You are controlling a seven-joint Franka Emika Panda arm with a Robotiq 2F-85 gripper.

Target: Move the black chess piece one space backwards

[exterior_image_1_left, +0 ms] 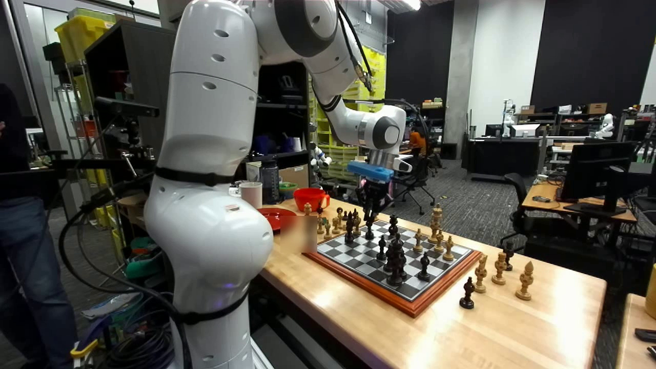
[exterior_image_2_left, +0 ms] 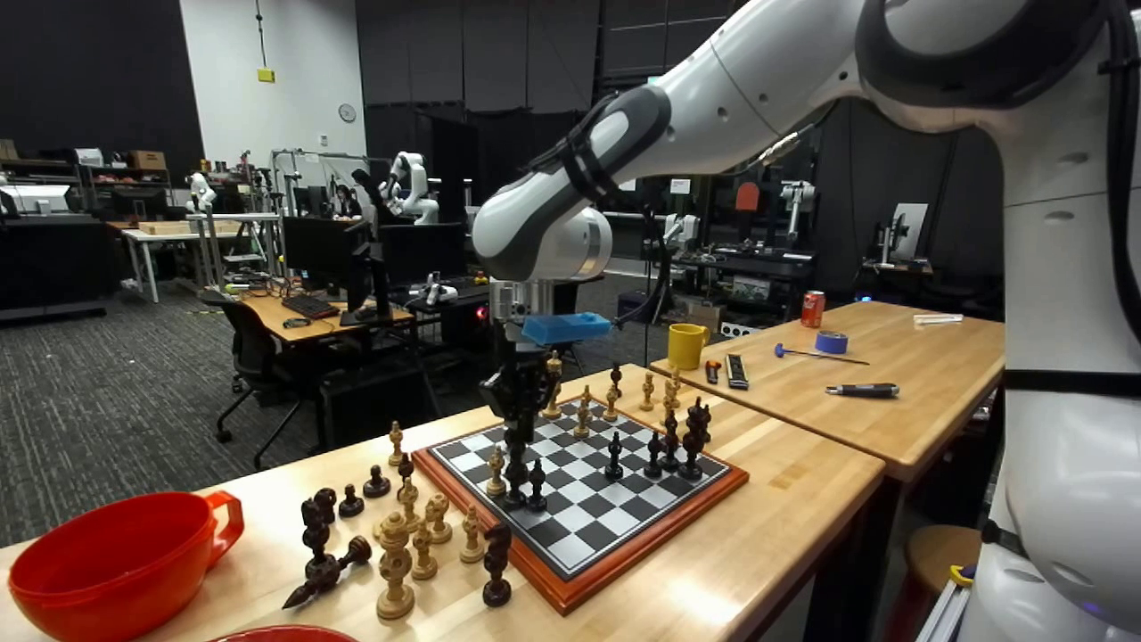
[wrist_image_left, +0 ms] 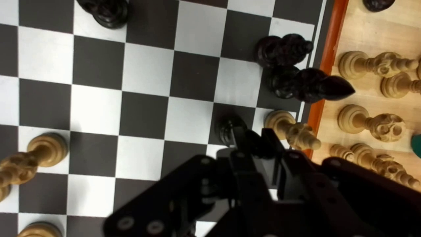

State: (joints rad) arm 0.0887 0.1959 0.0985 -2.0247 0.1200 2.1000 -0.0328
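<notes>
The black chess piece stands upright on a dark square of the chessboard, near the board edge by the loose pieces. It shows under my fingers in an exterior view [exterior_image_1_left: 369, 233], and its base shows in the wrist view [wrist_image_left: 226, 131]. My gripper [wrist_image_left: 254, 134] points down with its two fingers close together on either side of the piece's upper part; the fingers hide much of it. The gripper also shows in both exterior views [exterior_image_1_left: 371, 207] [exterior_image_2_left: 519, 406]. The chessboard [exterior_image_2_left: 615, 528] has a red-brown wooden frame.
A light wooden piece [wrist_image_left: 279, 125] stands right beside my right finger. Two dark pieces [wrist_image_left: 283, 49] [wrist_image_left: 306, 84] stand close by. More dark pieces [exterior_image_2_left: 615, 456] and light pieces [exterior_image_1_left: 435, 223] are on the board. Loose pieces [exterior_image_2_left: 395, 571] and a red bowl [exterior_image_2_left: 116, 562] are beside it.
</notes>
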